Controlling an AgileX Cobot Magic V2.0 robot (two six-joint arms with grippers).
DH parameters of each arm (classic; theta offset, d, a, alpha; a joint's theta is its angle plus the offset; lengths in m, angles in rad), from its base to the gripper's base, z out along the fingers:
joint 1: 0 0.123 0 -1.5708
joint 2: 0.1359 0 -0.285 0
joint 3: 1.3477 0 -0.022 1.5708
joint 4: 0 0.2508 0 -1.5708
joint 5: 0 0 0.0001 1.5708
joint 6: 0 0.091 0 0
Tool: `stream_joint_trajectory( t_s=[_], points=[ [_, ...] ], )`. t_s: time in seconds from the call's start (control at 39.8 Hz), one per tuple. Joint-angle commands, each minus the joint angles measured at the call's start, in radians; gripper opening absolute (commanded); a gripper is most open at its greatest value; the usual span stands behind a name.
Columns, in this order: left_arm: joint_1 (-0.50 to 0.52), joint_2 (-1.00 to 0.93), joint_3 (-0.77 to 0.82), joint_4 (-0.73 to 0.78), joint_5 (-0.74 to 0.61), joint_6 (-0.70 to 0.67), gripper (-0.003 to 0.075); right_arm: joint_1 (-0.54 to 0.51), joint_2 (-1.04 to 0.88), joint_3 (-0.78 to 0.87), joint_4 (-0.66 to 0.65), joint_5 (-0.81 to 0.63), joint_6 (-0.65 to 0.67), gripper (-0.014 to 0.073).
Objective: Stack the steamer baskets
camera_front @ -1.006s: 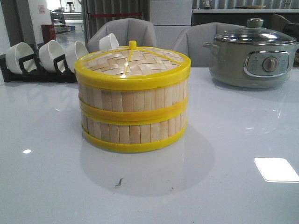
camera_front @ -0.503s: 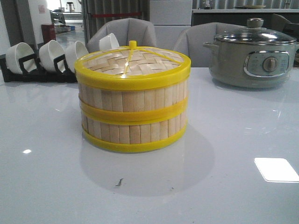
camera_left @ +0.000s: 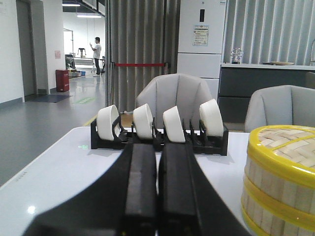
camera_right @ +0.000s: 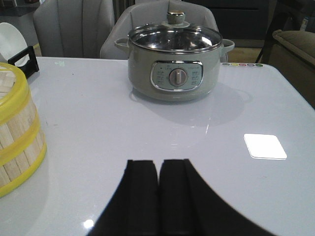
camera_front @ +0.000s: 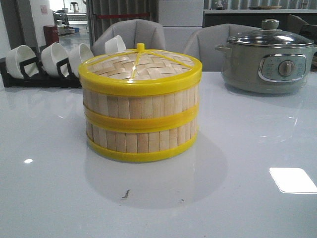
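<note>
Almost nothing changed across the front view over the last second. The stack of steamer baskets (camera_front: 141, 124) appeared to sit a very slight touch lower in the picture than it had a second earlier, a shift so small that it could not be told apart from camera jitter. No arm or tool came into the front view in that time.
</note>
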Motion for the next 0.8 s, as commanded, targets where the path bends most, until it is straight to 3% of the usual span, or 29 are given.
stream_joint_trajectory(
  t_s=[0.0,0.2,0.78],
  points=[
    [0.005,-0.015,0.003,-0.021,-0.084,0.022,0.0085,-0.005,0.003,-0.032,-0.008,-0.093,-0.011,0.0064],
    [0.005,-0.015,0.003,0.043,-0.084,0.022,0.0085,-0.005,0.003,-0.032,-0.008,-0.093,-0.011,0.0064],
    [0.005,-0.015,0.003,0.043,-0.081,0.02,0.0085,-0.005,0.003,-0.032,-0.008,-0.093,-0.011,0.0064]
  ],
)
